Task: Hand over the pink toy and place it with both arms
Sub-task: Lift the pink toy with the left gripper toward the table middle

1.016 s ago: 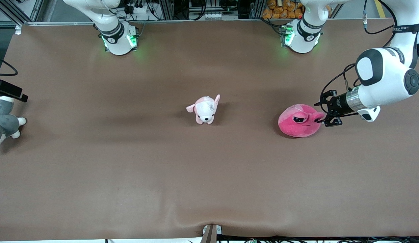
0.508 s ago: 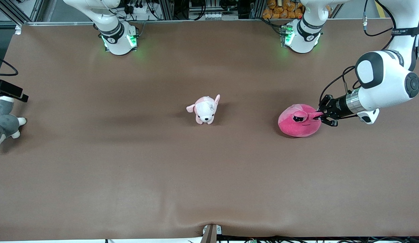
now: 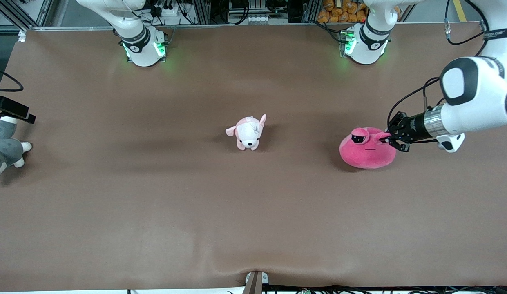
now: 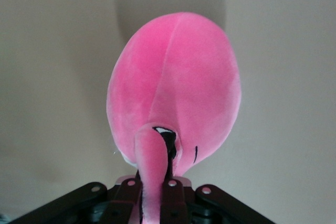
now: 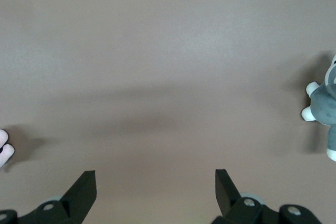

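A: Now the pink toy point(image 3: 367, 150) sits upright, face toward the front camera, at the left arm's end of the tabletop point(image 3: 253, 212). A second ago it lay tipped, with the left gripper point(image 3: 387, 139) open around its eye stalk. What has changed?

B: The fingers point(image 4: 169, 191) have closed. In the left wrist view the bulging eye point(image 4: 155, 153) is pinched between them, and the round body hangs out past the fingertips. The pull has turned the plush and shifted it slightly toward the arm.

A: So the grasp is made?

B: I judge so; the lift toward the handover comes next. The hold is only on a soft stalk, so it could slip.

A: And the right gripper point(image 5: 155, 182)?

B: Its fingers stand wide with nothing between them, over bare tabletop. That arm waits. Past the fingertips, to one edge, lies the grey-and-white plush point(image 5: 325, 106); at the other edge a pale scrap shows, probably the puppy plush point(image 3: 248, 132).

A: What can't you make out?

B: The right gripper itself only partly appears in the front view. The grey plush point(image 3: 4, 153) is cut off at the frame edge. Whether the toy's base touches the tabletop, I cannot tell.
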{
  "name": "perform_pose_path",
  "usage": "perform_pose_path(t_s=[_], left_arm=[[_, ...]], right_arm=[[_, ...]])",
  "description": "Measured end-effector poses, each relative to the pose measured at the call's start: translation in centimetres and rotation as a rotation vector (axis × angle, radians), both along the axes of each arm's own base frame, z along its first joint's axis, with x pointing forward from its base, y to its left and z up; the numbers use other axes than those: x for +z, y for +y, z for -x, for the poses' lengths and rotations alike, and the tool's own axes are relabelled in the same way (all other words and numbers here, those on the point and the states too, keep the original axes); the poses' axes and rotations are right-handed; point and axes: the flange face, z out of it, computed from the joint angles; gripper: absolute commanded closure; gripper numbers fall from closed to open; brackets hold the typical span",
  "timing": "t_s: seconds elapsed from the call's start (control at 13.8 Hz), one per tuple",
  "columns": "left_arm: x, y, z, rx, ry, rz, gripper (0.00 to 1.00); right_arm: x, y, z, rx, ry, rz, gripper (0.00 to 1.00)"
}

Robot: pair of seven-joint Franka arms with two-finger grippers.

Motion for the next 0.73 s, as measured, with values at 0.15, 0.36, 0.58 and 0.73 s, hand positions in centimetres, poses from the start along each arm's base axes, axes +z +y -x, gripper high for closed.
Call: perform_pose_path(t_s=[0.15,0.36,0.58,0.73], left_arm=[[5.1,-1.5,-0.4,-0.045,-0.001,0.018,1.0],[12.8,-5.3,-0.6,-0.044,-0.03,0.017,1.0],[16.9,-10.9,0.0,0.022,-0.031,0.032,1.0],[18.8,-14.4,0.8,0.065,-0.012,0.071,1.0]], right_arm=[[0.0,0.0,0.0,0.0,0.0,0.0,0.0],[0.1,0.3,0.0,-0.003,0.0,0.0,0.0],[0.2,1.5,-0.2,-0.018,0.0,0.011,0.0],[0.2,1.7,-0.2,-0.022,0.001,0.014,0.0]])
